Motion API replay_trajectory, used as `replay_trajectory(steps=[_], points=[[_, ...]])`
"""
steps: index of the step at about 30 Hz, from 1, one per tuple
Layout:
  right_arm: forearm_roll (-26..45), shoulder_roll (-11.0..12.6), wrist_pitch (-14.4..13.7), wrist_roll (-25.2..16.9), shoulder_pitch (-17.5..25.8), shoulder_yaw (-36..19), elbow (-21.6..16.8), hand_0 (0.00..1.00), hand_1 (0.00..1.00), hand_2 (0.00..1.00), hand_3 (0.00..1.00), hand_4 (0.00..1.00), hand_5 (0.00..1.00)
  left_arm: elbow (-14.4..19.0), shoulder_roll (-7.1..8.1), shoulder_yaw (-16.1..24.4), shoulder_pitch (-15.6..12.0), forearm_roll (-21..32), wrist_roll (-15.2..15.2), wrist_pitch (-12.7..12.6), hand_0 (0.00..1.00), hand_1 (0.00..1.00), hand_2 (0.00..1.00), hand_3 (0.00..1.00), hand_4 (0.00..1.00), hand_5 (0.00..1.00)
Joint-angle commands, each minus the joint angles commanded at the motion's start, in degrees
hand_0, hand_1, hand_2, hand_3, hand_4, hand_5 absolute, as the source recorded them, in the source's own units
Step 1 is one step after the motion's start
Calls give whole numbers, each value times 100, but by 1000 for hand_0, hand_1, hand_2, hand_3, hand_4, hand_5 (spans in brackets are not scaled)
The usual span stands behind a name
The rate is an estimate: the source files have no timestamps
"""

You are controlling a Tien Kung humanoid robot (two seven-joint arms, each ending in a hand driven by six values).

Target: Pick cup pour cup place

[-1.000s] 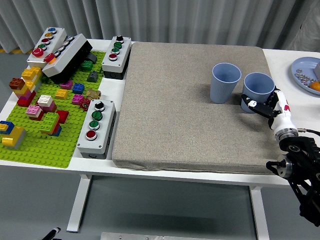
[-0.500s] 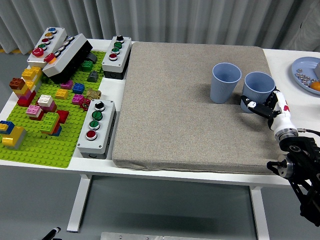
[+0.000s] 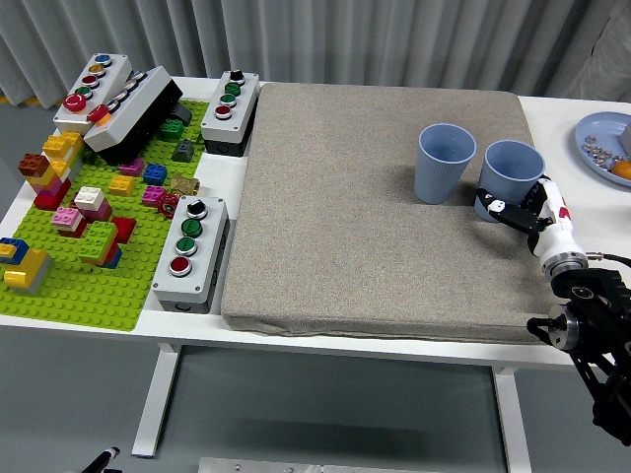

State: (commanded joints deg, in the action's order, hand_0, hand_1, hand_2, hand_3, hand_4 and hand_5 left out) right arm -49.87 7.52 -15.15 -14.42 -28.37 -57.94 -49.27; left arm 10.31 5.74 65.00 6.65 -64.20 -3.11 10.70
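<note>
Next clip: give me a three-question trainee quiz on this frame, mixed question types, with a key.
1. True or false: both blue cups stand upright on the grey mat.
2. Which cup is the right robot hand at?
A. the left blue cup
B. the right blue cup
C. neither
3. Fill in: at the table's far right edge sits a blue ____ holding small items.

Key: 1 true. 2 B; its fingers sit at the cup's base, though whether they grip it is not clear. 3 plate.
</note>
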Motion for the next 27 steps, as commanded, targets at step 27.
replay_trajectory(steps=[27], points=[[-169, 36, 20, 98, 89, -51, -206, 935, 852, 938, 971, 804, 5, 0, 6, 22, -43, -10, -8, 1, 844, 798, 880, 789, 638, 990]])
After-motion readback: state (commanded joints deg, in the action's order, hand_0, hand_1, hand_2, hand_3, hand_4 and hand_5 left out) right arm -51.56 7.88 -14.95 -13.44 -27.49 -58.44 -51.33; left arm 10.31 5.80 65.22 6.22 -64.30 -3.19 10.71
